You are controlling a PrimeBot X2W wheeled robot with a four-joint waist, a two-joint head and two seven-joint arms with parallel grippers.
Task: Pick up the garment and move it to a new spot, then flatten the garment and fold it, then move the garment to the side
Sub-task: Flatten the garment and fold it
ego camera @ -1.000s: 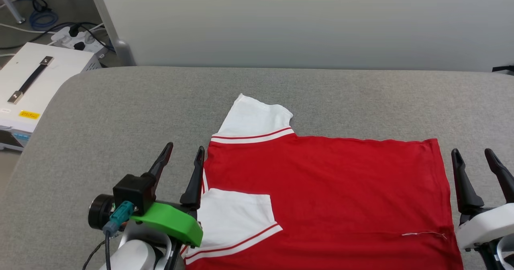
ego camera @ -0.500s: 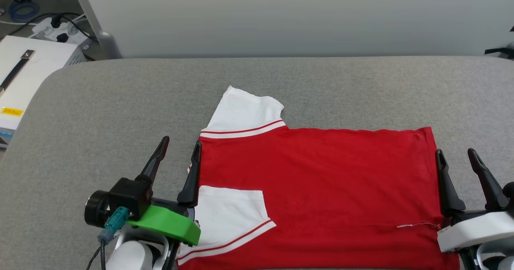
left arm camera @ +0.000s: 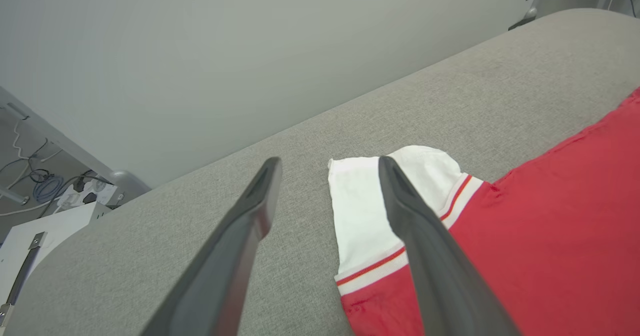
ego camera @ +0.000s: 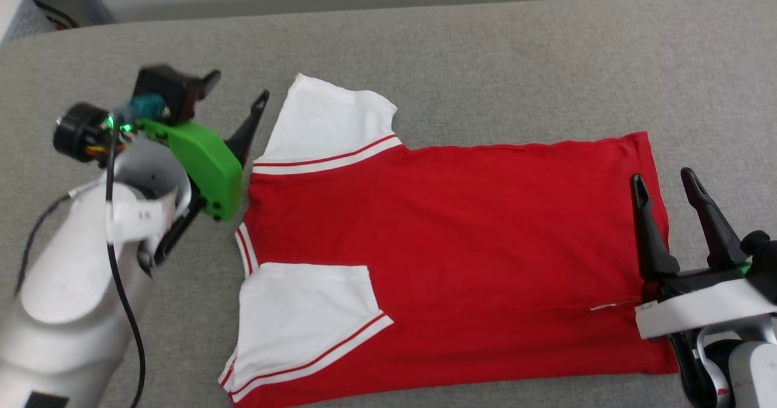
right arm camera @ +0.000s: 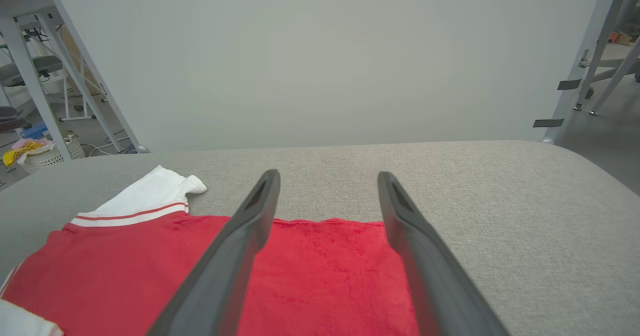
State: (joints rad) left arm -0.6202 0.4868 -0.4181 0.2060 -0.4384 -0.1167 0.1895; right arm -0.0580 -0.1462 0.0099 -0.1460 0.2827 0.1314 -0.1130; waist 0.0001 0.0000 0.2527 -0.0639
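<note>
The garment [ego camera: 461,232], a red T-shirt with white sleeves, lies flat on the grey table [ego camera: 485,56], collar to the left and hem to the right. Its far sleeve [ego camera: 331,116] sticks out; its near sleeve [ego camera: 303,311] is folded onto the body. No lettering shows. My left gripper [ego camera: 237,92] hovers open just left of the far sleeve, holding nothing. In the left wrist view its fingertips [left arm camera: 328,162] frame the sleeve's edge [left arm camera: 370,201]. My right gripper [ego camera: 661,177] stands open over the hem, empty. The right wrist view has the fingertips [right arm camera: 327,176] above the red cloth [right arm camera: 150,266].
A pale wall runs behind the table's far edge. Left of the table sit a white equipment box [left arm camera: 30,236] and a power strip [left arm camera: 85,193] on the floor. Metal frame legs [right arm camera: 590,41] and a basket [right arm camera: 45,153] stand beyond the table.
The head camera has tipped down and shifted. My left arm has swung from beside the collar toward the far sleeve. My right gripper has edged left over the hem. Both stayed open.
</note>
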